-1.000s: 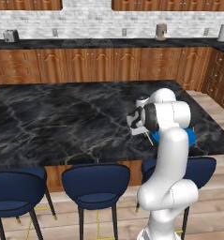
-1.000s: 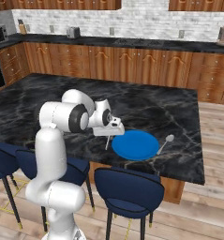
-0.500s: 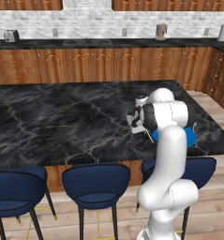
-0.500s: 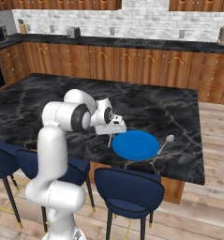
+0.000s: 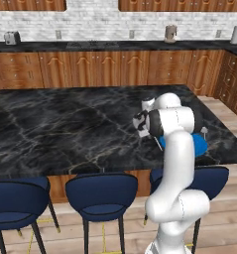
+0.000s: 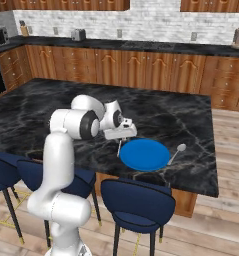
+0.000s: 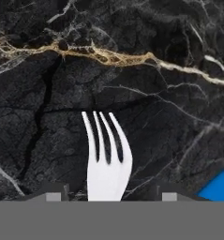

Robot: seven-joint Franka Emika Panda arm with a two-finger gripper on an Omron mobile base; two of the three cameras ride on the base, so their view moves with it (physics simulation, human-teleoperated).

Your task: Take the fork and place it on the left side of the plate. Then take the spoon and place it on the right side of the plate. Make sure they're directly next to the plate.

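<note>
The fork [image 7: 106, 154] is seen lying on the black marble desk [image 6: 181, 117], just left of the plate [image 6: 144, 154]; the claw [image 7: 108, 193] is spread, fingers clear of it.

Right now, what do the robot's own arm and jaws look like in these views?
The arm is glossy white, built of thick rounded tubular links with bulbous elbows and dark grey to black joint faces. The gripper is a compact white block at the wrist with dark detailing. In the hand view its fingertips are small, dark and square-ended, each with a pale grey pad. No cables or markings can be made out.
</note>
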